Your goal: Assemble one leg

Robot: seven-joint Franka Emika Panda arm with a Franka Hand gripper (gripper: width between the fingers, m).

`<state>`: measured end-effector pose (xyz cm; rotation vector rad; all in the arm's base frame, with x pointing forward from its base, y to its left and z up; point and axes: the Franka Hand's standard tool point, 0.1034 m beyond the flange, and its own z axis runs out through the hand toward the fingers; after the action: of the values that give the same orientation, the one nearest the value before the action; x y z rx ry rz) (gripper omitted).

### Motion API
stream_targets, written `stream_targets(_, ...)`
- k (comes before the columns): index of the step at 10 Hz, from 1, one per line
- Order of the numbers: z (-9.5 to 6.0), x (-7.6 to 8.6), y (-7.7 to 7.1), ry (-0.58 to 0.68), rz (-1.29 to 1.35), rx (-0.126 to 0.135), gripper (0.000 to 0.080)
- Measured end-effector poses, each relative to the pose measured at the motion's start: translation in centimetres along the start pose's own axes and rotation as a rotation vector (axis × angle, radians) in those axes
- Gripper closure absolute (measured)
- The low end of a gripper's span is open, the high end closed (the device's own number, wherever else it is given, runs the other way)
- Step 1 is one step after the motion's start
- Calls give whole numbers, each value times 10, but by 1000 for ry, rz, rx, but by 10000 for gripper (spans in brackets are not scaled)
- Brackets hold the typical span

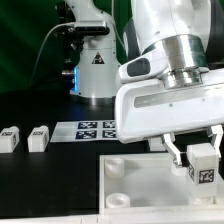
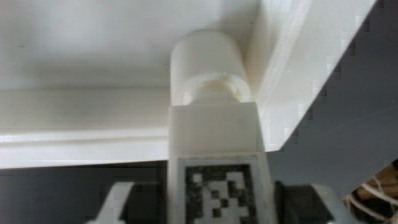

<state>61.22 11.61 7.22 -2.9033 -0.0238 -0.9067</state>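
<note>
My gripper (image 1: 201,160) is shut on a white leg (image 1: 204,165) with a black-and-white tag on its face, holding it just above the right part of the large white square plate (image 1: 135,185). In the wrist view the leg (image 2: 217,130) runs out from between my fingers (image 2: 121,203), and its lower end is at a round corner socket of the plate. Two more white legs (image 1: 9,139) (image 1: 38,137) lie on the black table at the exterior view's left. A round corner socket (image 1: 113,167) shows on the plate.
The marker board (image 1: 98,128) lies on the black table behind the plate. The robot base (image 1: 97,70) stands at the back, with a grey cable at the exterior view's left.
</note>
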Motion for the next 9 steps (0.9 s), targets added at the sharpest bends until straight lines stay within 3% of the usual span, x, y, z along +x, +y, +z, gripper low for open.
stream_targets(2,1,2,1,-10,3,-9,509)
stream_targets(3,2,-1,1,-24,3,-9,415)
stream_targets(4,2,-2,1,-25,3,-9,415)
stream_targets(5,2,-2,1,-26,3,-9,243)
stream_targets(6,2,-2,1,-26,3,-9,243)
stream_targets(7,2,-2,1,-26,3,-9,165)
stream_targets(9,2,-2,1,-26,3,-9,151)
